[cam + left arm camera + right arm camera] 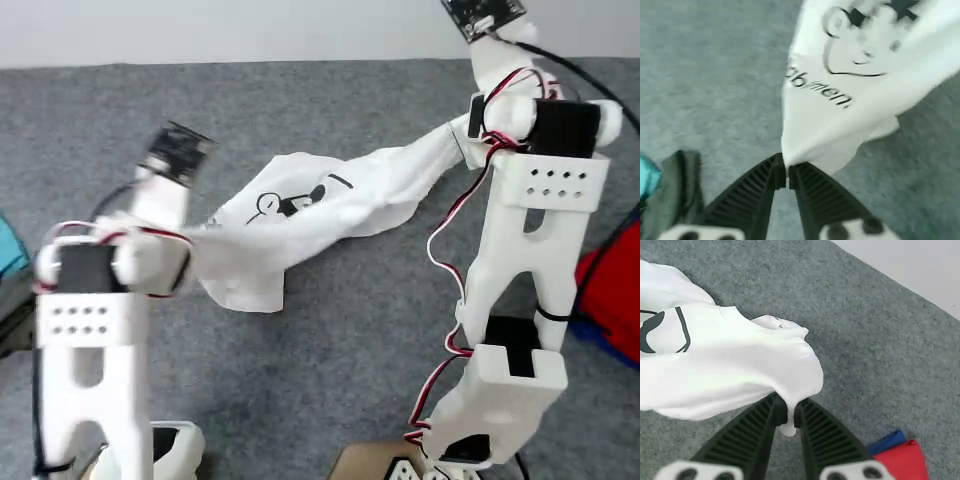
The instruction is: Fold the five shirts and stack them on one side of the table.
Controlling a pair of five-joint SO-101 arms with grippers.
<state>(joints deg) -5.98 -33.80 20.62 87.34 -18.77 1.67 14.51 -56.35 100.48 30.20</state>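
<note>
The white cotton shirt with a black printed drawing (320,215) hangs stretched between the two arms. In the high view it runs from about nine o'clock up to about one o'clock, its middle sagging onto the grey felt-like surface (300,390). The left claw (786,172) is pressed together on a bunched corner of the fabric at one end, and the right claw (790,415) pinches a small nub of hem at the other. The shirt looks light, soft and limp. It will likely drape and crease wherever it is unsupported, and thin cloth could slide out of so small a bite, so an edge or corner with a doubled fold seems the safer place to hold. The felt-like nap may drag on the cloth as it is laid down. At about three to four o'clock in the high view a red folded cloth (612,290) lies on a blue cloth (887,440), near the right arm's base. At the nine o'clock edge are a teal item (8,245) and a dark crumpled cloth (675,185). These lie off to the sides. The arms' own white bodies and wiring are closer to the shirt's sweep.
</note>
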